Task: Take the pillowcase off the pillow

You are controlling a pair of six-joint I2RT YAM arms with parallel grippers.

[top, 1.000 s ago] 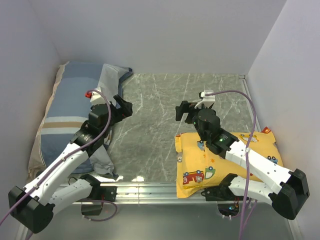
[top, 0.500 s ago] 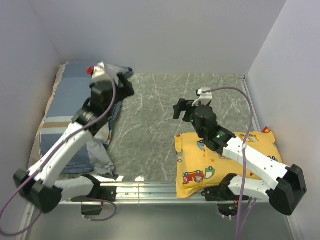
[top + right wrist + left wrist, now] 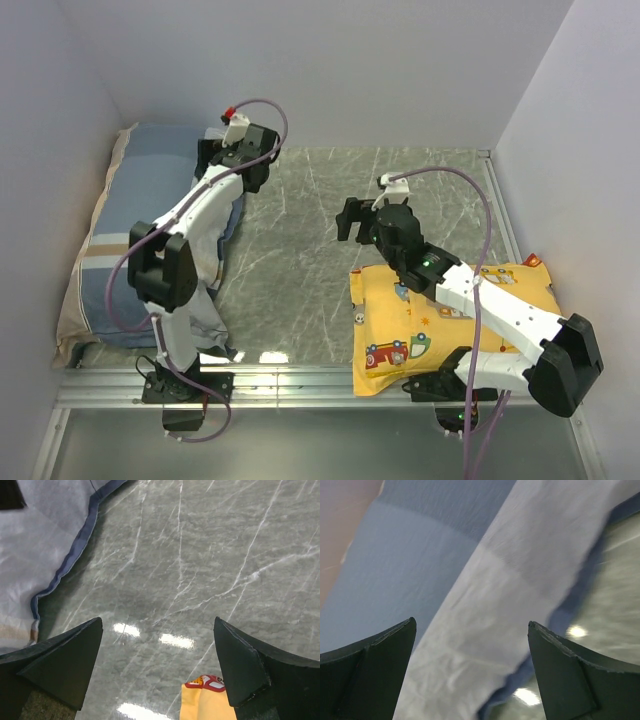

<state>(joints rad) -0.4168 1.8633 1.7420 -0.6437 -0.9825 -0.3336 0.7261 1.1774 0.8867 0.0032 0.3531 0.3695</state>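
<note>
pillowcase point(image 3: 125, 230) runs down the left side of the overhead frame, blue-grey with lighter blue and tan stripes, plump and full. the pillow inside it does not show plainly in any view. along its right edge a pale flap point(image 3: 205, 245) with a darker blue hem spills onto the marble table point(image 3: 300, 250).

the overhead view gives the whole layout: left gripper point(image 3: 222, 165) at the upper left, over the top corner of that flap. right gripper point(image 3: 350, 220) is mid-frame over bare marble, well apart from the cloth. the yellow pillow point(image 3: 385, 345) with its cartoon vehicles sits lower right, partly under the right arm. what that view can't give is the jaws up close — the wrist cameras do.

left wrist view: left gripper point(image 3: 471, 622) spread wide, nothing between the fingers. blue pillowcase point(image 3: 395, 570) fills the upper left, the pale flap point(image 3: 485, 605) runs down the middle, and the dark hem and a strip of marble sit at the right. whether the fingertips touch the fabric, can't tell.

right wrist view: right gripper point(image 3: 158, 620) also wide open and empty — marble table point(image 3: 200, 555) beneath it. the flap point(image 3: 45, 535) and its hem fill the upper left of the frame, with a corner of the yellow pillow point(image 3: 205, 702) at the bottom edge.
</note>
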